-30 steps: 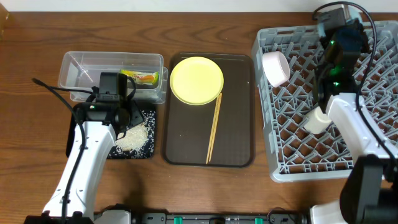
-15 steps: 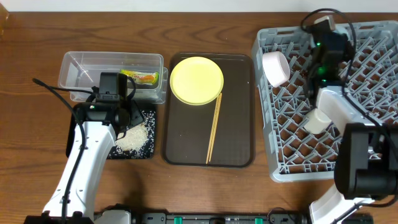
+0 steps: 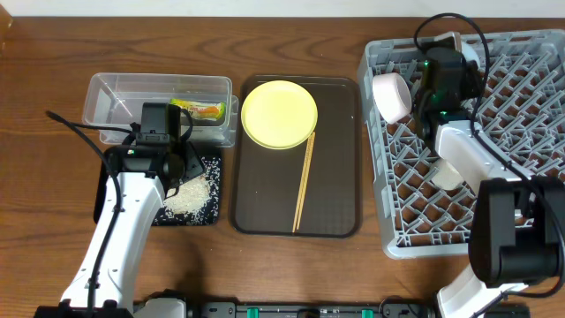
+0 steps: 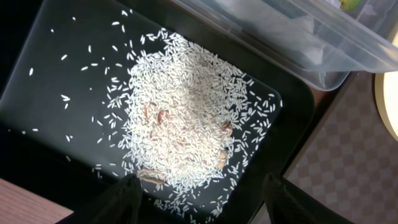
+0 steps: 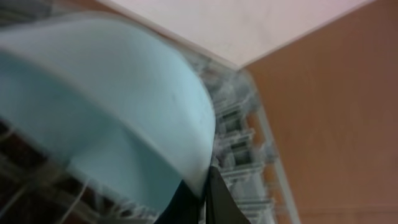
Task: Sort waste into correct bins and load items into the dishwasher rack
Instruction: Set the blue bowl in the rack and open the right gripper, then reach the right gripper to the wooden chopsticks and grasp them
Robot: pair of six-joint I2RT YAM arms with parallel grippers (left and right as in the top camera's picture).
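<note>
My left gripper [image 4: 202,202] is open and empty, low over a pile of white rice [image 4: 180,118] in the black tray [image 4: 43,81]; it also shows in the overhead view [image 3: 183,170]. The green-and-yellow wrapper [image 3: 199,109] lies in the clear tub [image 3: 106,99]. The yellow plate [image 3: 279,113] and the chopsticks [image 3: 303,182] lie on the brown tray. My right gripper [image 5: 205,182] is shut on the rim of the light-blue bowl [image 5: 112,106], above the far left part of the grey rack [image 3: 402,238]. The white-pink bowl [image 3: 391,95] and the pale-green cup [image 3: 448,173] sit in the rack.
The brown serving tray [image 3: 340,212] lies between the bins and the rack. The clear tub stands right behind the black tray [image 3: 207,216]. Cables trail from both arms. Wooden table shows along the front and far left.
My right arm has moved left along the rack's far side with the light-blue bowl, towards the white-pink bowl. The left arm has not moved.
</note>
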